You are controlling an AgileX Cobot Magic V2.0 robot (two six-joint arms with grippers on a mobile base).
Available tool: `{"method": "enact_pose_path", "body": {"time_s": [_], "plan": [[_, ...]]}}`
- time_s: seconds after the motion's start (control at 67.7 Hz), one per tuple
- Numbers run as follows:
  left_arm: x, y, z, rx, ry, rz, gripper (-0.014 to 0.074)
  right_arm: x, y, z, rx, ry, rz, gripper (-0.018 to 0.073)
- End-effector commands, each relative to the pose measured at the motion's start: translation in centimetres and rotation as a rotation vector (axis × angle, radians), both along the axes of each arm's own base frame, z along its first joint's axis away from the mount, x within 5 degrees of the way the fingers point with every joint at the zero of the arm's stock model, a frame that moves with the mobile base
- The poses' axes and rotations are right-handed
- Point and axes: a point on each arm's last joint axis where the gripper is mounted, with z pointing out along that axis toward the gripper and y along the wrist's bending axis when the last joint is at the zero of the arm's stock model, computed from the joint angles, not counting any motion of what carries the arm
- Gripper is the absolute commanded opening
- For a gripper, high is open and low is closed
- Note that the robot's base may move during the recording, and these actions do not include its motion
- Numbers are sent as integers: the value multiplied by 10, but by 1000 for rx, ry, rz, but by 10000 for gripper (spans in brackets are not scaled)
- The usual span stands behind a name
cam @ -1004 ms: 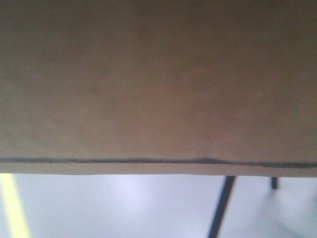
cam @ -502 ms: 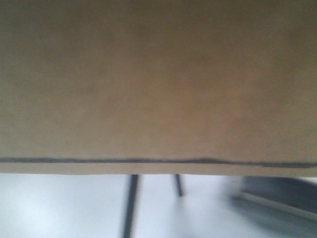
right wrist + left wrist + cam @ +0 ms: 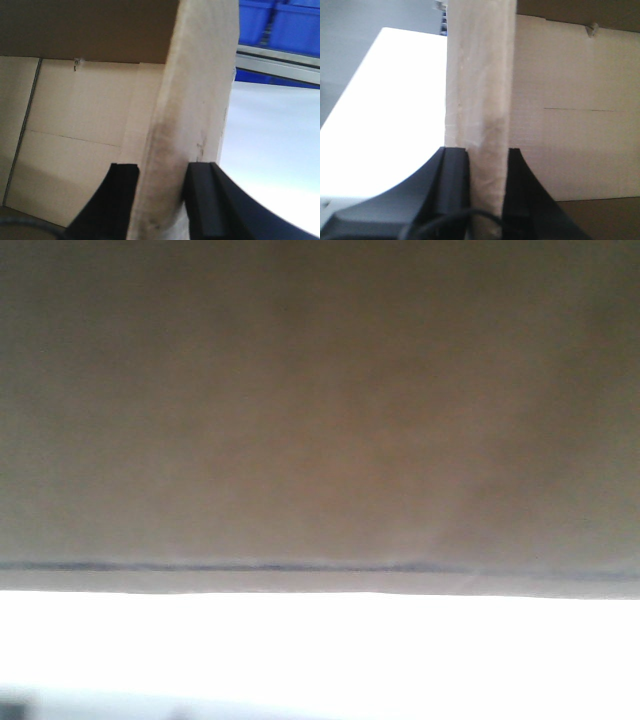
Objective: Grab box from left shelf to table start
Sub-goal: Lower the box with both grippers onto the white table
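The brown cardboard box (image 3: 320, 410) fills most of the front view, its lower edge marked by a thin dark line. In the left wrist view my left gripper (image 3: 482, 157) is shut on the box's upright wall edge (image 3: 480, 85), one dark finger inside and one outside. My right gripper (image 3: 160, 175) is likewise shut on the opposite wall edge (image 3: 197, 90). The box's pale inside (image 3: 75, 125) shows open. A bright white table top (image 3: 320, 650) lies below the box. The shelf's silver rail (image 3: 280, 62) runs at the upper right of the right wrist view.
Blue plastic bins (image 3: 280, 20) stand above and behind the silver rail. The white surface (image 3: 385, 110) spreads left of the box in the left wrist view and to the right (image 3: 270, 145) in the right wrist view. Grey floor (image 3: 350, 45) shows beyond the table's edge.
Under the box, the grey floor with a yellow line and dark legs has slid away, and a bright white surface now lies there. The box keeps its place in the front view.
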Motion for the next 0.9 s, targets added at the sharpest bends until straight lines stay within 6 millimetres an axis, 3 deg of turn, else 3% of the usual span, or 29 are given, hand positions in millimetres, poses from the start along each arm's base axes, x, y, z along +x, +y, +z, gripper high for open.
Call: {"method": "enact_pose_path", "body": {"time_s": [0.0, 0.886], "plan": [[-2, -3, 26, -118, -174, -38, -100, 3, -4, 21, 3, -154, -50, 60], [-2, -3, 26, -118, -174, -38, -100, 3, -4, 20, 2, -153, -50, 60]]}}
